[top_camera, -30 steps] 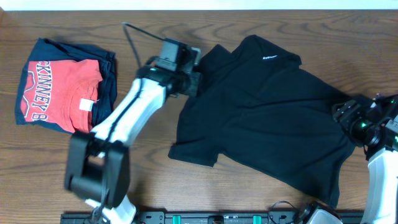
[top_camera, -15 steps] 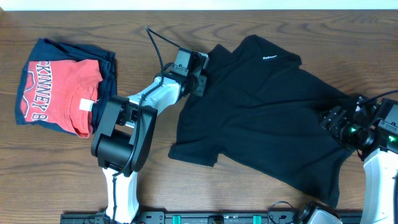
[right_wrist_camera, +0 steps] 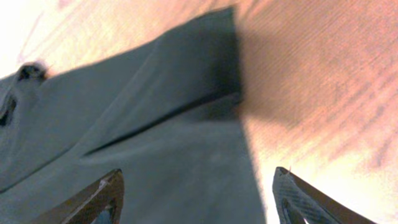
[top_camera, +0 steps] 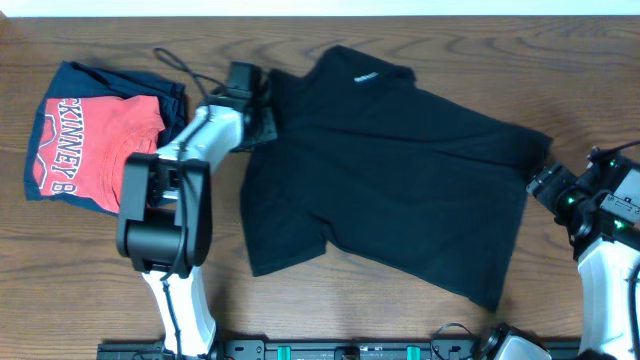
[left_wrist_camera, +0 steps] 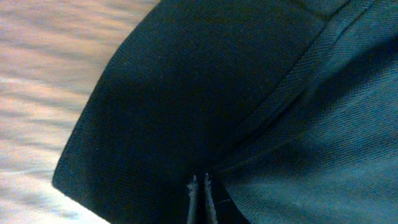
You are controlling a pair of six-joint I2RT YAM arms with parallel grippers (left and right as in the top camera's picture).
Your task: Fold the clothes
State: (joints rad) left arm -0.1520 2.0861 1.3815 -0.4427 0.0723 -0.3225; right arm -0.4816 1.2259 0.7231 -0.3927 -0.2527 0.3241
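Black and limp, the shirt point(top_camera: 400, 170) lies spread on the table point(top_camera: 90, 290), light and apt to drape and slide, so grip it at hems and seams: your left gripper point(left_wrist_camera: 200, 186) is pinched on one sleeve point(left_wrist_camera: 155, 93), your right gripper point(right_wrist_camera: 196, 186) gapes empty over the other.

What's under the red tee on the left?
A folded navy garment, its edges showing along the top, left and right of the red tee. Anything below that is covered.
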